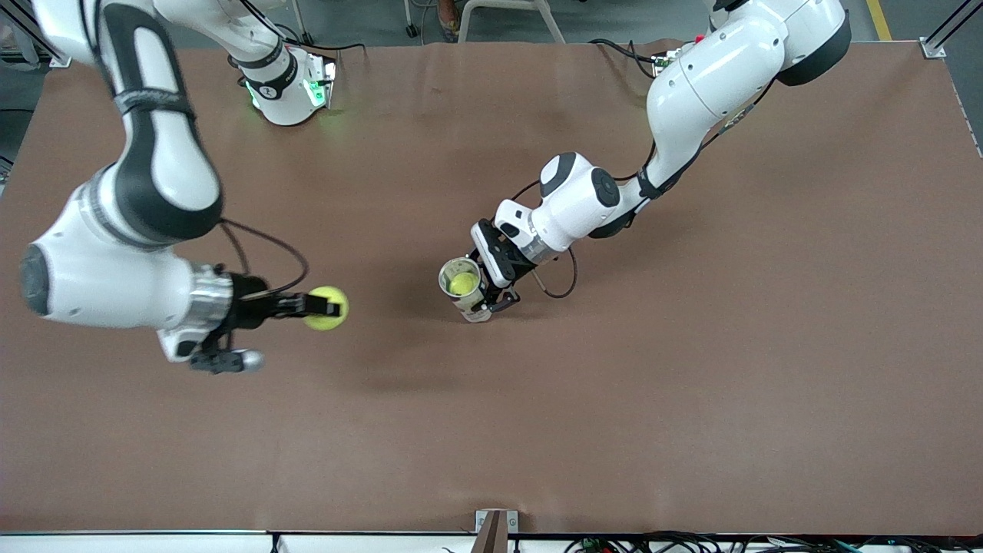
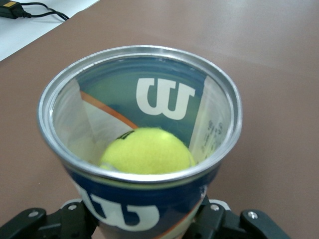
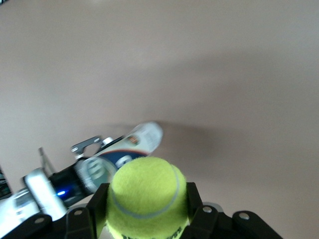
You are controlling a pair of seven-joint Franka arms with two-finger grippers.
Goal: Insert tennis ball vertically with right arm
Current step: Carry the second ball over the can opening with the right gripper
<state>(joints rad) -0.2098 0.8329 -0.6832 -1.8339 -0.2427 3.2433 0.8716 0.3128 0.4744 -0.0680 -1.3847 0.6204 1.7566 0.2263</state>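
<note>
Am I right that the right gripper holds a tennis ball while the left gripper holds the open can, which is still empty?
Not quite: the can is not empty. The left wrist view shows a ball inside the can. The rest stands: the right gripper holds a tennis ball over the table, and the left gripper holds the open can.

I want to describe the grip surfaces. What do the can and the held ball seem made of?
Can: seemingly clear glossy plastic with a printed label and a shiny metal-looking rim.
Held tennis ball: fuzzy yellow felt with a pale seam, clamped in the right gripper.
</note>
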